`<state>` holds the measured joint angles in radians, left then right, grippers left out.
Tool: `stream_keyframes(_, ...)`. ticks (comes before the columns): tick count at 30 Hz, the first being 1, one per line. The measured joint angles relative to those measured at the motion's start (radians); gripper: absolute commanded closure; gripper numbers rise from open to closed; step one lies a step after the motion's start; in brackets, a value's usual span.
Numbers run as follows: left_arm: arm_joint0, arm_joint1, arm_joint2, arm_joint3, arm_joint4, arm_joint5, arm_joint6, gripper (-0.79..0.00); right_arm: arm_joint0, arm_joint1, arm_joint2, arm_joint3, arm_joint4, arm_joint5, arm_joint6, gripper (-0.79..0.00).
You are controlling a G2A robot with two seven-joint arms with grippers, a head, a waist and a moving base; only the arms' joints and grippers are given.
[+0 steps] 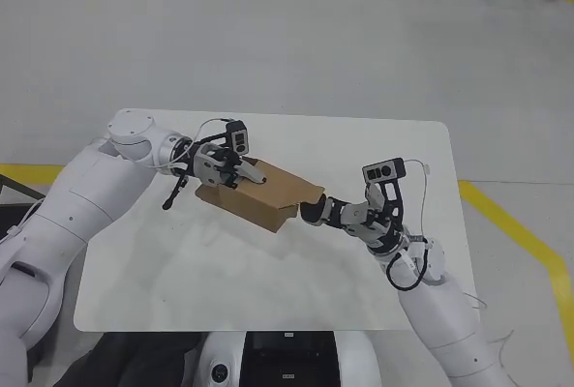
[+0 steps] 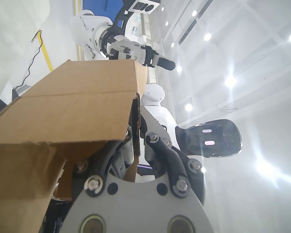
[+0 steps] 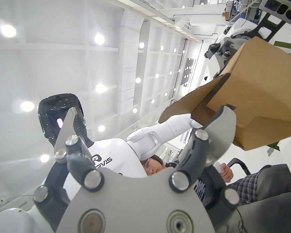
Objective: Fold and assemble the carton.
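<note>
Left gripper [image 1: 246,172] first: it is clamped on the carton [image 1: 267,193], at the end nearer my left shoulder. From my left wrist I see a cardboard wall running down between its two fingers, and the board covers their tips. From above, one finger lies across the carton's upper face. The carton is plain brown board, already opened into a box shape with a crease along its length. It sits slantwise over the middle of the white table [image 1: 219,281], spanning the gap between my two arms. Its underside does not touch the tabletop. My right gripper [image 3: 150,110] is at the opposite end, spread wide and gripping nothing. One of its fingers [image 3: 223,122] lies against the carton's face, just under a loose flap [image 3: 184,105] that sticks out past that end. The other finger stands well apart from the board, in open air. At my left end a ragged-edged flap also hangs loose beside the clamped wall.
</note>
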<state>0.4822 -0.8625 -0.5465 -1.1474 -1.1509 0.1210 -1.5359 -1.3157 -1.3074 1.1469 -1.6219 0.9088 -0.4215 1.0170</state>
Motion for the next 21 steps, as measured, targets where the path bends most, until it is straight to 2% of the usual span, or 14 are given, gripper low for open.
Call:
stream_keyframes(9,0.005,-0.003,-0.011,0.007,0.008,-0.005,0.000,0.000,-0.009,-0.003,-0.010,-0.016,-0.010,-0.001,-0.005,-0.785)
stream_keyframes(21,0.011,-0.015,-0.021,0.002,0.024,0.001,0.000,0.000,0.000,-0.011,-0.040,-0.026,-0.072,-0.020,-0.068,-0.785)
